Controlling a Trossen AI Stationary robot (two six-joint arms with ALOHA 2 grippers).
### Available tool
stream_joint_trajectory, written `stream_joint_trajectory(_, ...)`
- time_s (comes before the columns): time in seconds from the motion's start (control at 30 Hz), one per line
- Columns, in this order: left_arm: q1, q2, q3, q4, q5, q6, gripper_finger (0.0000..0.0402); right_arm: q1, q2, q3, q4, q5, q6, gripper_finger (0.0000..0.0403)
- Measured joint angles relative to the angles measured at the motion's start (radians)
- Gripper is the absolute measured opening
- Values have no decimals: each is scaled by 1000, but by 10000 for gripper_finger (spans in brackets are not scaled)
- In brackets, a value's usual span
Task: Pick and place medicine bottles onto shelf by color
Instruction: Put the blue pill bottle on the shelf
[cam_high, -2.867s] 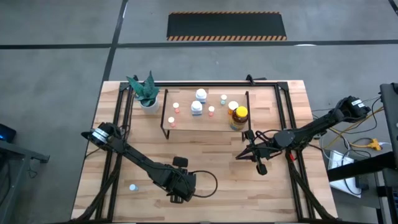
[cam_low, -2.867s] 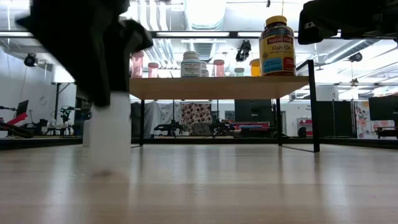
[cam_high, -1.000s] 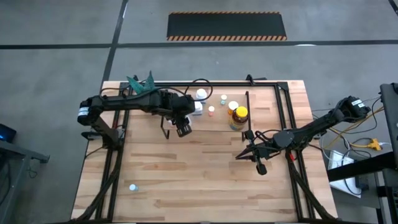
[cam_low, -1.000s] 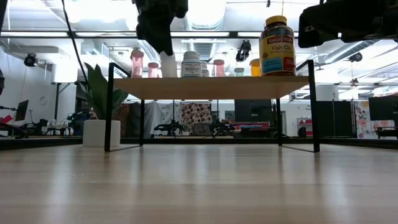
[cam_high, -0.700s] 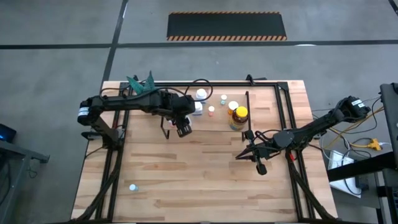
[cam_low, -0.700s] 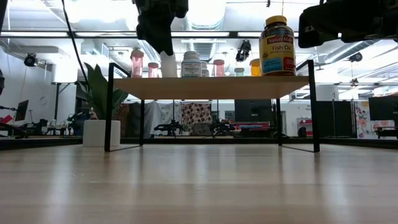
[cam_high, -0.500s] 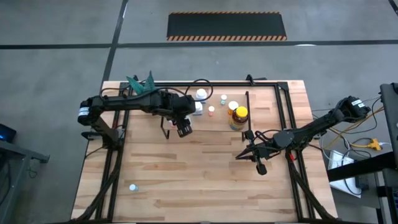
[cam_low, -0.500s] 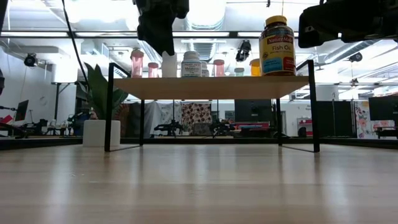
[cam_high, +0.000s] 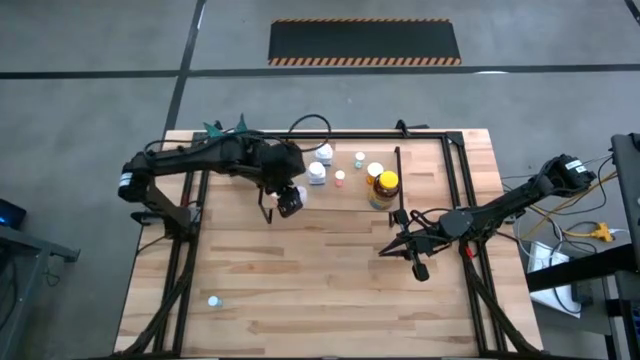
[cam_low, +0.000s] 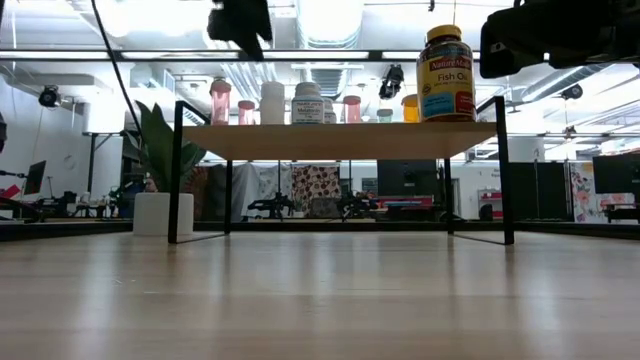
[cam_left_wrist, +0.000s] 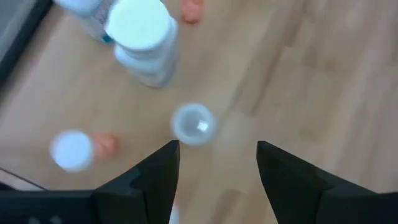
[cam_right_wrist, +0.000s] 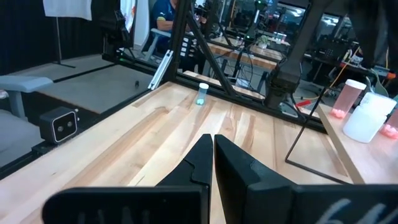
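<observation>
white bottle (cam_left_wrist: 194, 124) | on shelf (cam_low: 340, 141), below the spread, empty left fingers (cam_left_wrist: 158, 168)

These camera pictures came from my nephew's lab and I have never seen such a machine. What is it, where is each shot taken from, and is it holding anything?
It is a robot with two dark arms at a wooden table. One picture looks straight down, one looks level across the table top, and one camera rides on each wrist.

On the table stands a low wooden shelf with small medicine bottles, among them a big amber fish oil bottle. A potted plant stands beside it, and one tiny bottle lies alone near the table's front.

The left tool hangs open above the shelf, over a white bottle standing free. The right tool waits shut over the table, holding nothing.
</observation>
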Motion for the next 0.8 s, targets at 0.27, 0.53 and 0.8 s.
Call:
stream_joint_trajectory(0.27, -256, -56, -4, -15, 15, -357, 196, 0, 0, 0, -1, 0, 8, 9)
stream_joint_trajectory(0.53, -651, -21, -151, -13, -99, -977, 196, 0, 0, 0, -3, 0, 10, 9)
stream_joint_trajectory(0.8, -953, -4, -377, -17, -39, -1679, 196, 0, 0, 0, -2, 0, 4, 9)
